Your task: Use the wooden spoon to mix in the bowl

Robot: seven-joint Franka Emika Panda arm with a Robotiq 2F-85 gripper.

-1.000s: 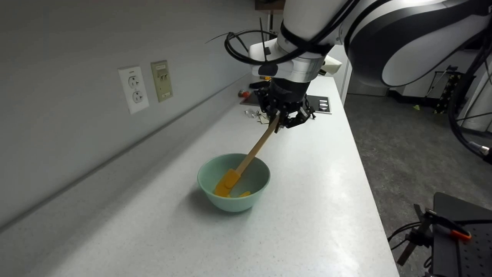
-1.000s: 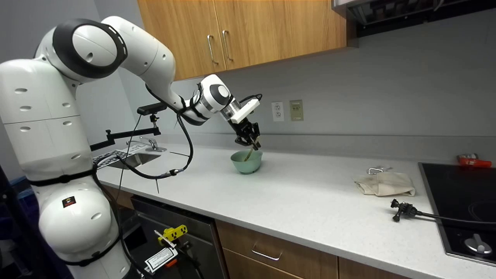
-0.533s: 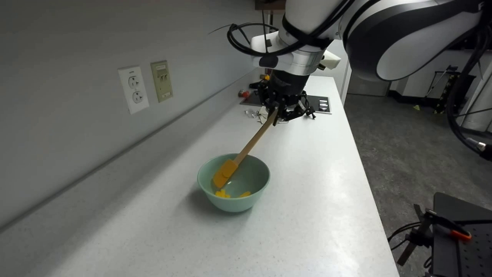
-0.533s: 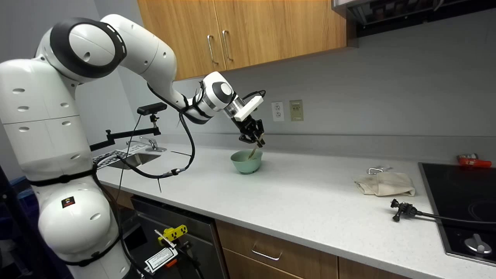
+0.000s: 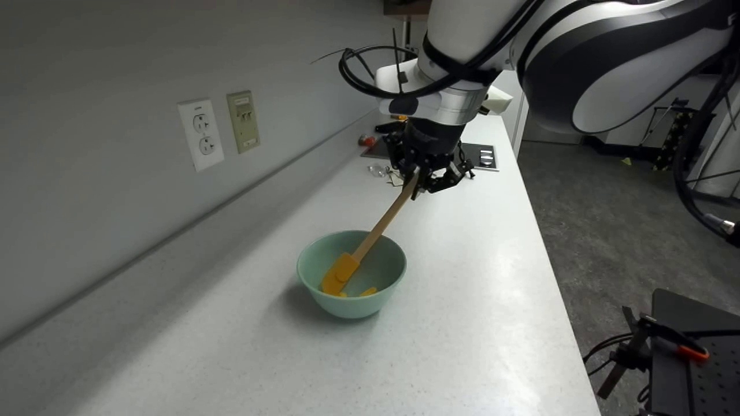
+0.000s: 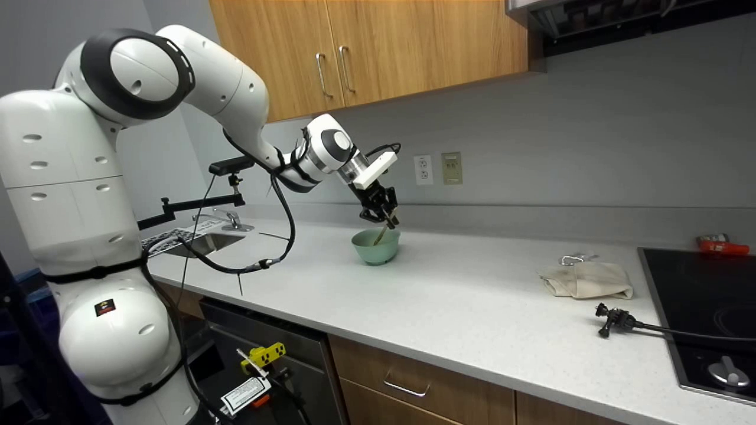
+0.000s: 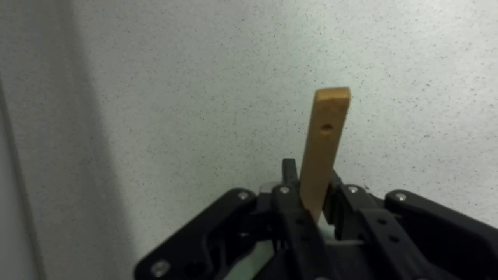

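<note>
"One claw (image 7: 312,174), holding what?"
"The wooden spoon (image 5: 374,233), jaws closed on its handle."
"Its axis?"
"In an exterior view, slanting from claw down, near and left, into the bowl (image 5: 352,308); stirring likely swings that line."
"Its looks?"
"Straight tan handle, holed near the end; broad orange head."

A cooktop (image 6: 697,289), sink (image 6: 222,240) and cupboards (image 6: 425,47) make this a kitchen.
</note>
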